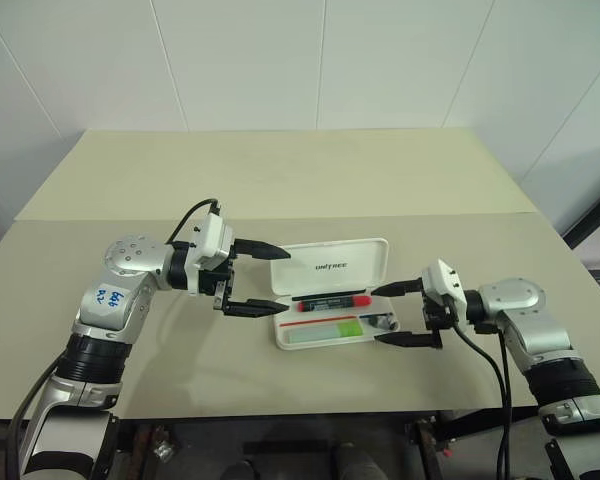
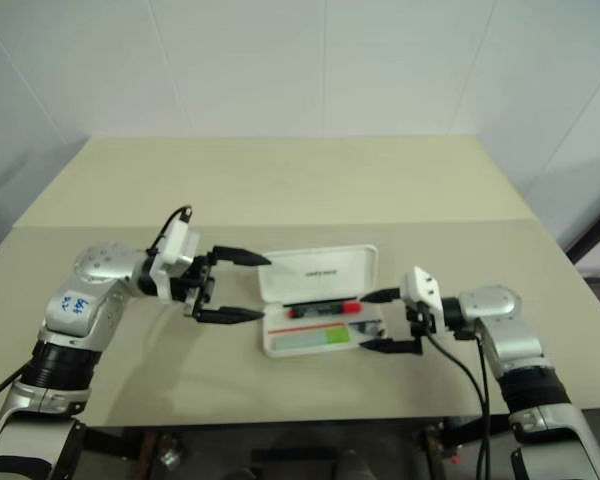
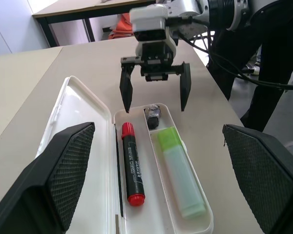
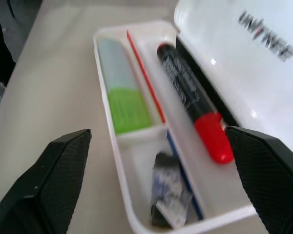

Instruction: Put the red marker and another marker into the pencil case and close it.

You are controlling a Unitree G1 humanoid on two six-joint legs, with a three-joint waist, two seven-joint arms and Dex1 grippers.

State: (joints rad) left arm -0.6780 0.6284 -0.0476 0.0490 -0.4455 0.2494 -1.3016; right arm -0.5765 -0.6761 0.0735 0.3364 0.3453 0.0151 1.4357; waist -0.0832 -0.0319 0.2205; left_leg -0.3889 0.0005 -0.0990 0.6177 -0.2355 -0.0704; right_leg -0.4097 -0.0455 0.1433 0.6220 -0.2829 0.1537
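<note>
The beige tabletop (image 1: 280, 180) carries the white pencil case (image 1: 332, 270) near its front edge, lid standing open toward twelve o'clock. The left hand (image 1: 258, 280) hovers at the case's nine o'clock end, jaws spread wide, holding nothing. The right hand (image 1: 391, 314) sits at three o'clock, jaws wide apart and empty. Inside the tray lie the red marker (image 1: 332, 301) beside the hinge and the green highlighter (image 1: 324, 331) in the front compartment, with a small dark object (image 3: 154, 116) at the right end.
</note>
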